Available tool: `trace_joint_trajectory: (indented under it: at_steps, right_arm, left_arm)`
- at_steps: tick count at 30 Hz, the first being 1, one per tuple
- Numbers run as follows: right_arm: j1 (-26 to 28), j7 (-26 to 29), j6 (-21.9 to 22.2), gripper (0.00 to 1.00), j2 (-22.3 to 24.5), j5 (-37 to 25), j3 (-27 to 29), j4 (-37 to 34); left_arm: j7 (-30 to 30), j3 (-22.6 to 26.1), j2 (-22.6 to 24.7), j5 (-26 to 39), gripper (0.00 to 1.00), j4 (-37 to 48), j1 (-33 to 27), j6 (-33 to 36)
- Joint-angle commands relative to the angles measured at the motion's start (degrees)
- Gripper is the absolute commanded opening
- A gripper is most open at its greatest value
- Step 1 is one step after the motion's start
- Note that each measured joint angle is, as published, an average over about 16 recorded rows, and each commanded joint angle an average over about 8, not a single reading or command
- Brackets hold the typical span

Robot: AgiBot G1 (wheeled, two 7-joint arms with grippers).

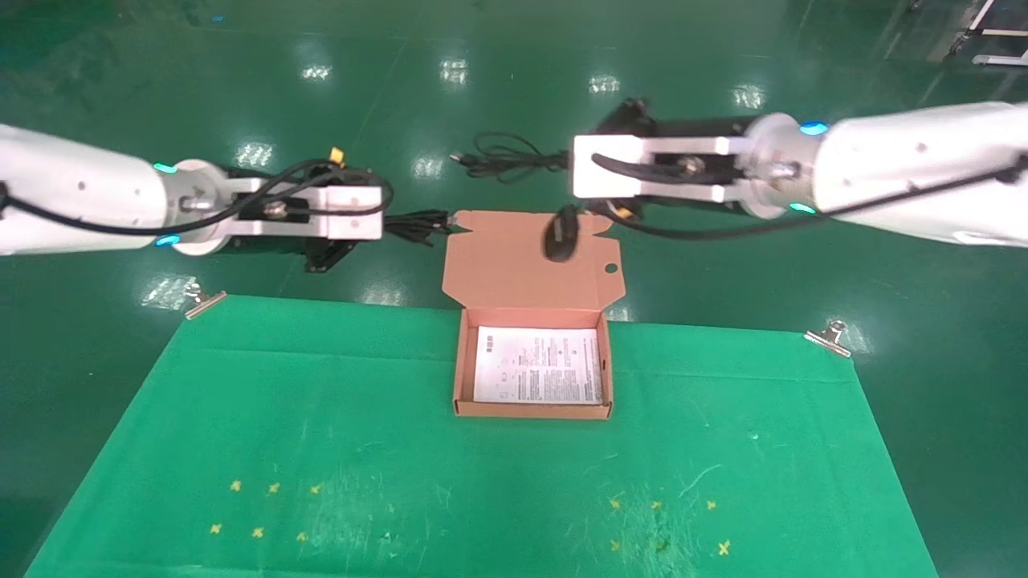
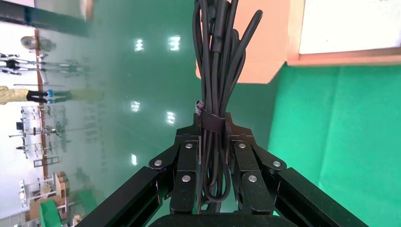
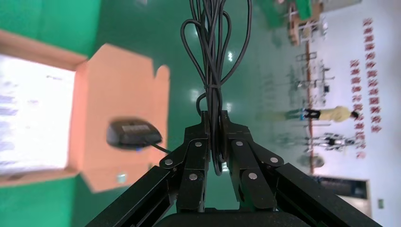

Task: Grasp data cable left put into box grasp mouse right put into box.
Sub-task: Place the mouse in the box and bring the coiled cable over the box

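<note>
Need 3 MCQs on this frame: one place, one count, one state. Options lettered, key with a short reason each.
1. Where is the mouse?
A. inside the box
B. hanging by its cord over the open lid
C. lying on the green cloth

2. How many metal clips hold the green cloth's far corners?
A. none
B. two
C. four

3. State of the left claw?
A. shut on the data cable
B. open and empty
C. shut on the mouse

Key:
1 B: the mouse dangles below the right claw, which pinches its cord.
2 B: one clip at the left corner, another at the right.
3 A: fingers clamp the data cable at its band.
</note>
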Motion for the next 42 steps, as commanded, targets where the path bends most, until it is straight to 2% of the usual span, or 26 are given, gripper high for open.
trace_joint_trajectory:
  at_steps: [1, 6, 12, 16, 24, 30, 42]
  right_arm:
    - [1.31, -1.41, 0.5, 0.0, -2.0, 0.13, -0.18, -2.03]
    - [3.91, -7.03, 2.24, 0.0, -6.75, 1.96, 0.06, -9.59]
    - [5.73, -12.04, 2.85, 0.0, -9.61, 3.97, 0.47, -14.95]
    - [6.22, -13.19, 2.84, 0.0, -10.12, 4.4, 0.49, -15.99]
    - [5.68, -12.17, 2.85, 0.0, -9.66, 4.28, 0.54, -15.13]
    - [4.5, -12.61, 4.59, 0.0, -11.25, 4.79, 0.73, -16.5]
    - [1.91, -18.82, 8.88, 0.0, -15.58, 8.45, 2.05, -24.47]
  left_arm:
    - [-0.4, 0.02, 0.97, 0.62, 0.0, 0.68, -0.57, -0.71]
    - [0.32, -0.17, 2.76, 0.3, 0.0, 3.28, -1.78, -1.98]
    - [1.53, -0.32, 3.5, -0.29, 0.0, 4.82, -2.42, -2.61]
    - [1.77, -0.38, 3.65, -0.43, 0.0, 5.14, -2.62, -2.79]
    - [1.53, -0.36, 3.55, -0.44, 0.0, 5.03, -2.38, -2.79]
    - [1.39, 0.57, 4.35, 1.92, 0.0, 6.18, -1.35, -4.42]
    - [-1.77, 2.69, 5.02, 8.37, 0.0, 8.65, 1.14, -5.98]
